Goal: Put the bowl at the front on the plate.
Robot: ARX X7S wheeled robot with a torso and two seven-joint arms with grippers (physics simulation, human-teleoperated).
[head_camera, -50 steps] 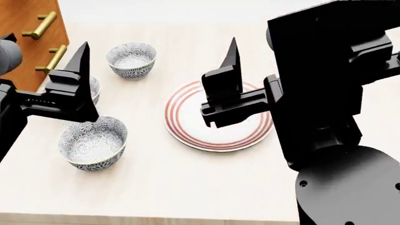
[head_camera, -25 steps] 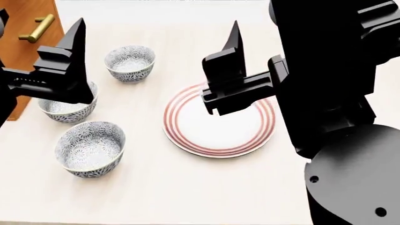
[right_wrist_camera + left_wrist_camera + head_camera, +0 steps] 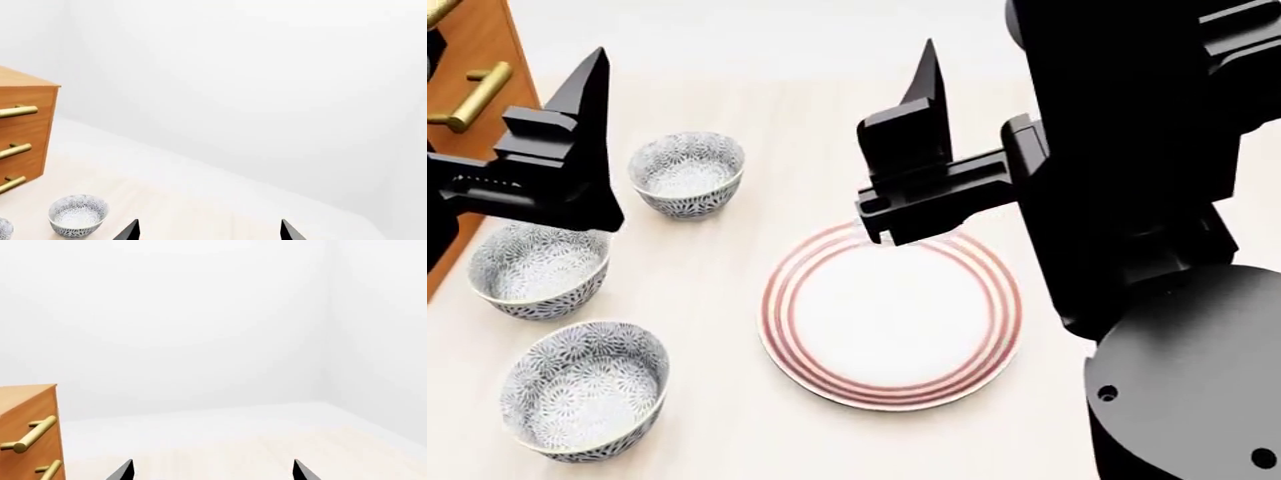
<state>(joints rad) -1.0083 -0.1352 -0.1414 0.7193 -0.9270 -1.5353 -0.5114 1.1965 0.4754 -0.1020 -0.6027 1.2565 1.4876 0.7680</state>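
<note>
Both grippers, left point(image 3: 567, 150) and right point(image 3: 914, 140), stood spread and empty; three identical bowls (target bowl point(image 3: 585, 403) nearest) invited a mistaken pick for the plate point(image 3: 890, 315).

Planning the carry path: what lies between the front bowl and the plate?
Head view: only bare tabletop between the front bowl and the plate; the other two bowls sit farther back.

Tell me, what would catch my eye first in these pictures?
Probably the plate with red rings, lying flat in the middle of the pale table. To its left three matching blue-patterned bowls sit apart from one another, the front bowl nearest the camera. Two black arms loom above: the left gripper over the bowls, the right gripper above the plate's far edge, both holding nothing.
</note>
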